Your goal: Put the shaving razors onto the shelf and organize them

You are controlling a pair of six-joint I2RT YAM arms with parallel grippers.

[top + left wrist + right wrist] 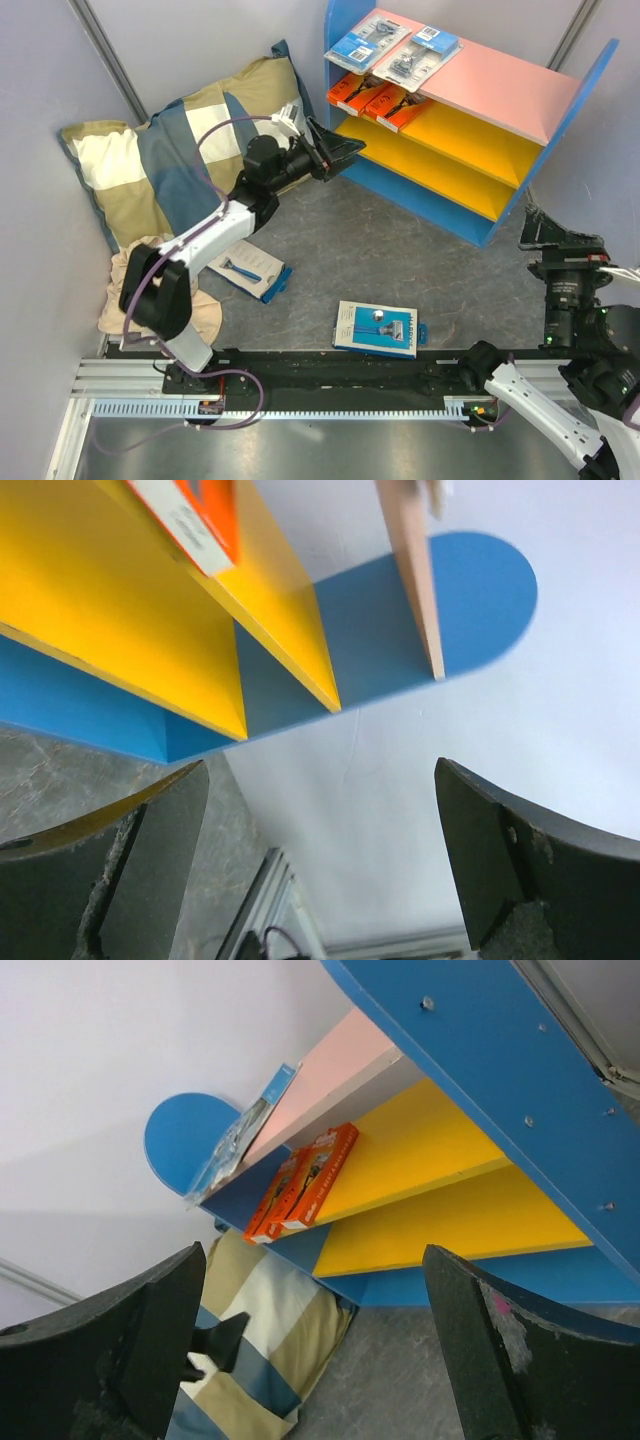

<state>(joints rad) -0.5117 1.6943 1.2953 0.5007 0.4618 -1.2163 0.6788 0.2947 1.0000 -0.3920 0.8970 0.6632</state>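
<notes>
Left gripper [345,155] hangs right at the blue side panel [334,35] of the shelf [560,110], jaws spread as wide as they go and nothing between them; right gripper [312,1255] is off at the far side, equally wide open and empty. On the shelf, two clear blister packs [395,45] lie on the pink top board [500,85] and two orange boxes [378,98] sit side by side at the left end of the upper yellow board [470,135]; two blue-and-white razor boxes are down on the table [420,250], one in the middle near the arm bases [375,328], the other close under the left arm [250,270].

The danger, as I read it: those wide fingers are so close to the panel that a careless swing away could clip it and jolt the slanted boards, and the orange boxes or blister packs might slide; the box beneath the left forearm could get dragged or shoved towards the pillow [170,150] as the arm comes back; both boxes lie flat, so a pinch may skid off an edge.
</notes>
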